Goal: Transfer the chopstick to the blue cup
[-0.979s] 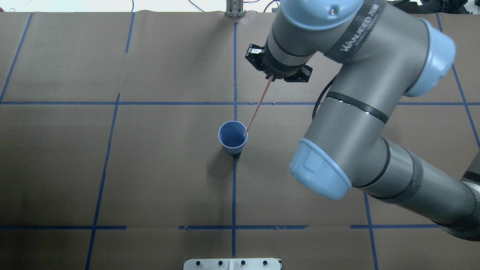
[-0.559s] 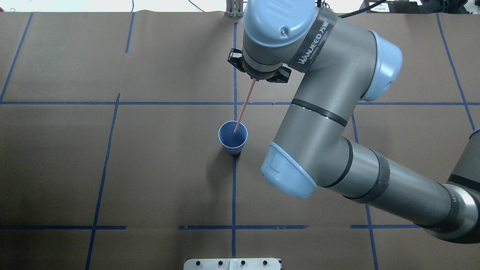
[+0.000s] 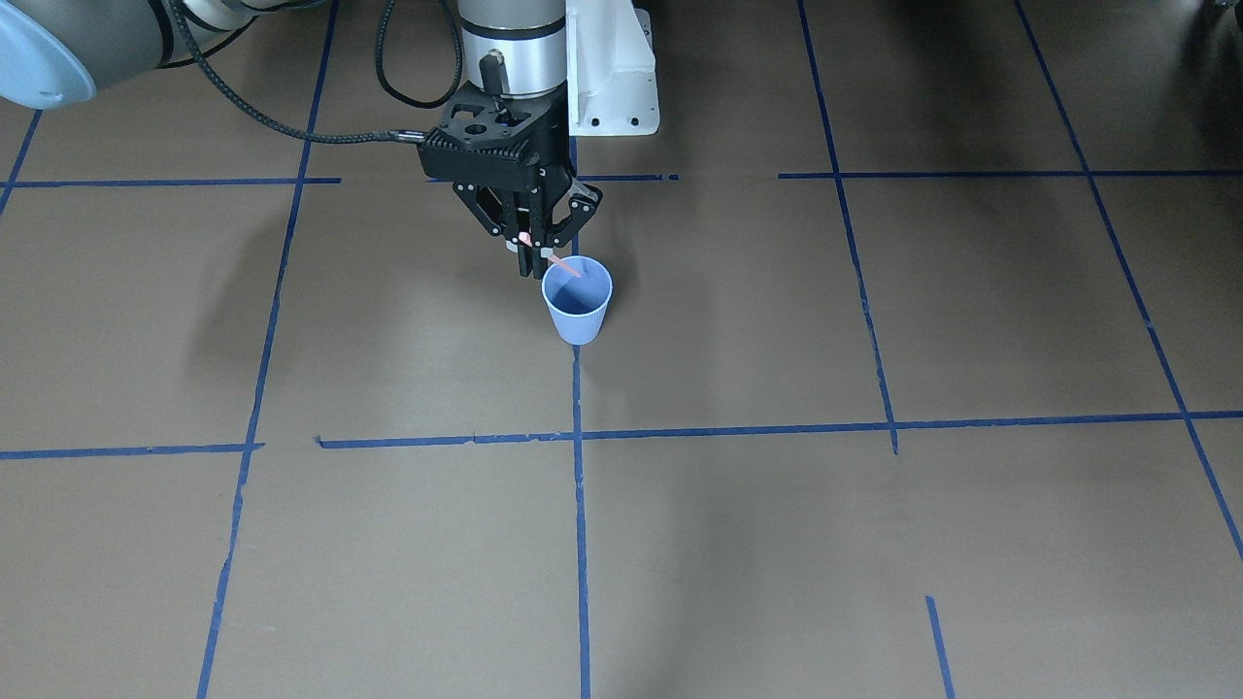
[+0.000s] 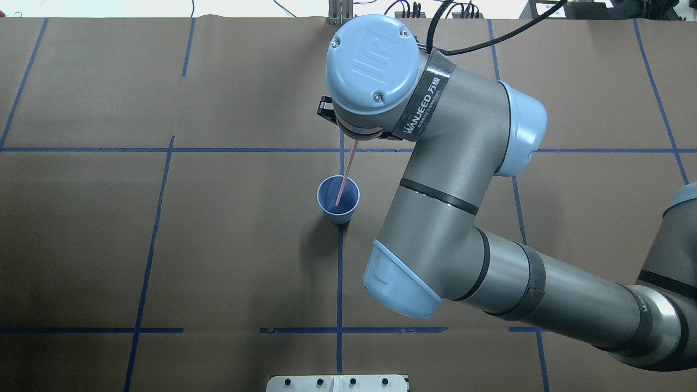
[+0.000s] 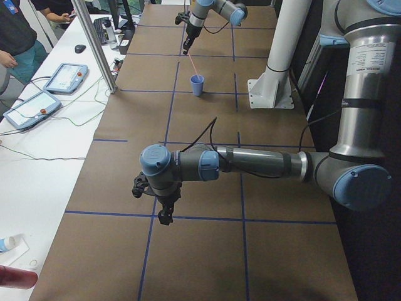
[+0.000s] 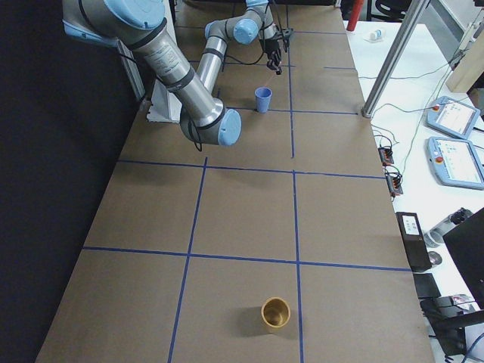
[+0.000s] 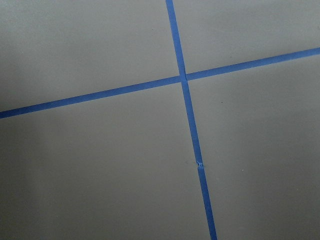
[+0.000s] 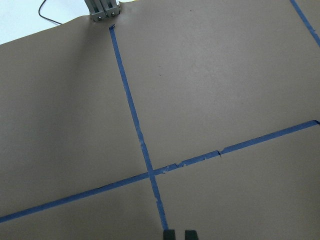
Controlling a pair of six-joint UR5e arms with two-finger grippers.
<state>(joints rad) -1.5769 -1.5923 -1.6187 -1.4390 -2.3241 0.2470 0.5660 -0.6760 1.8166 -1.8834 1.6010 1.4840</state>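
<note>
Chopstick [image 4: 346,173]: 1. Blue cup [image 3: 579,325]: 1. Brown cup [image 6: 275,321]: 1. Robot arms: 2, left arm [image 5: 257,164], right arm [image 4: 435,218]. Teach pendants [image 6: 453,118]: 2.

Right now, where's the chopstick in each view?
Front-facing: chopstick upper centre, slanting from the right pincer into the blue cup.
Overhead: chopstick centre, lower end within the cup's rim.
Exterior left: chopstick top centre, at the table's far end.
Exterior right: top centre, too thin to make out, above the cup.
Left wrist: not in it.
Right wrist: not in it.
Shared landmark: the blue cup.
</note>
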